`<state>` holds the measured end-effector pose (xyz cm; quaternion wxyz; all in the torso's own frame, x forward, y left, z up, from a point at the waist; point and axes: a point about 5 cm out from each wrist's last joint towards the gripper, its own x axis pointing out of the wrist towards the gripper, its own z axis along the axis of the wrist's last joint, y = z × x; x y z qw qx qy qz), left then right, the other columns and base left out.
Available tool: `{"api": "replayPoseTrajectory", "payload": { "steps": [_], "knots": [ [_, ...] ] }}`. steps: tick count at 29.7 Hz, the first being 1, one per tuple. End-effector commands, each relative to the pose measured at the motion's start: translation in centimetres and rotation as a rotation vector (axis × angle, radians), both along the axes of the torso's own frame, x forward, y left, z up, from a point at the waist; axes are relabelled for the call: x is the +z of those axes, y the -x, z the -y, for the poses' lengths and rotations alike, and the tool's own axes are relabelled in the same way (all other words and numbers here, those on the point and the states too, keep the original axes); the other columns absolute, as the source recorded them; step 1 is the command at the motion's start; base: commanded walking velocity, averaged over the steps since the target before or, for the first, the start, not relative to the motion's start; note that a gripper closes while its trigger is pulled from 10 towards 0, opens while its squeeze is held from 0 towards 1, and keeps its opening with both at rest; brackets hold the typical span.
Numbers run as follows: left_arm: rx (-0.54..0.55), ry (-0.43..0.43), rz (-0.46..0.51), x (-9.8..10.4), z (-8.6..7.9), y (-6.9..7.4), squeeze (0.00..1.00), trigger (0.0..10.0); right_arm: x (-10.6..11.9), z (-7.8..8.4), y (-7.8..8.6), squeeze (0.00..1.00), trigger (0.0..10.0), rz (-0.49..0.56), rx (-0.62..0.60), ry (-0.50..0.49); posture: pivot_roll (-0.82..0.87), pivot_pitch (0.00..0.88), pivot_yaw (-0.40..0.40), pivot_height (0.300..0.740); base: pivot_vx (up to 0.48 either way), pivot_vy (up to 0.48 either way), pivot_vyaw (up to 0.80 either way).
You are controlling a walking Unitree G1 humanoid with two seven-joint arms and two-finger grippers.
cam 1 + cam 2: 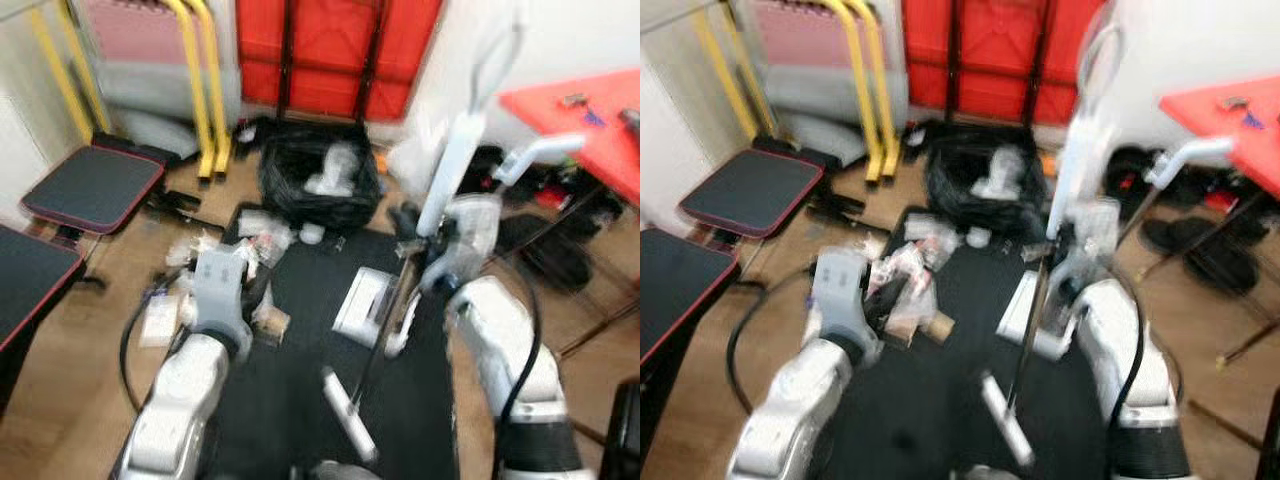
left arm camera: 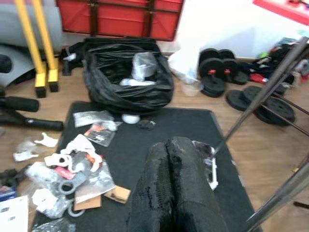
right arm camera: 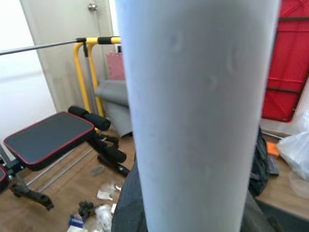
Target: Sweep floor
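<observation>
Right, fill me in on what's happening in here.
The robot is sweeping a home-gym floor. Its right pincer holds a white broom handle upright over the black mat. The left pincer is shut and empty, held out over the mat's left side. Litter, wrappers and bits of card, lies scattered along the mat's left edge, and an open black trash bag sits at the far end.

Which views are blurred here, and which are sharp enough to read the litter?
Left and right eye views: motion-blurred throughout, litter smeared. Left wrist view: sharp; black bag and litter crisp, left gripper shut and slightly soft up close. Right wrist view: white handle very close, featureless; bench behind is clear.
</observation>
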<state>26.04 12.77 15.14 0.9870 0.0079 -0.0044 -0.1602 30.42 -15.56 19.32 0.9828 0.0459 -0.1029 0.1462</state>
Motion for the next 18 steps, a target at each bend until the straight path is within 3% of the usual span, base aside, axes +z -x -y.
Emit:
{"api": "replayPoseTrajectory", "payload": {
  "steps": [1, 14, 15, 18],
  "knots": [
    [-0.013, -0.004, -0.017, -0.3, 0.1, 0.1, 0.00, 10.0, 1.1, 0.2, 0.0, 0.00, 10.0, 0.054, -0.010, 0.004, -0.10, 0.177, -0.176, 0.740, 0.375, 0.000, 0.00],
    [-0.015, 0.001, -0.017, -0.2, 0.3, 0.1, 0.00, 10.0, 2.3, -0.8, 0.1, 0.00, 10.0, 0.101, 0.054, -0.006, -0.10, 0.183, -0.180, 0.740, 0.372, 0.000, 0.00],
    [-0.014, 0.004, -0.017, -0.2, 0.3, 0.1, 0.00, 10.0, 2.6, -1.2, 0.3, 0.00, 0.0, 0.124, 0.099, -0.021, -0.10, 0.185, -0.182, 0.740, 0.360, 0.000, 0.00],
    [-0.005, 0.009, -0.018, -0.2, 0.3, 0.0, 0.00, 10.0, 2.8, -1.4, 0.5, 0.00, 0.0, 0.140, 0.127, -0.028, -0.10, 0.186, -0.183, 0.740, 0.280, 0.000, 0.00]
  ]
}}
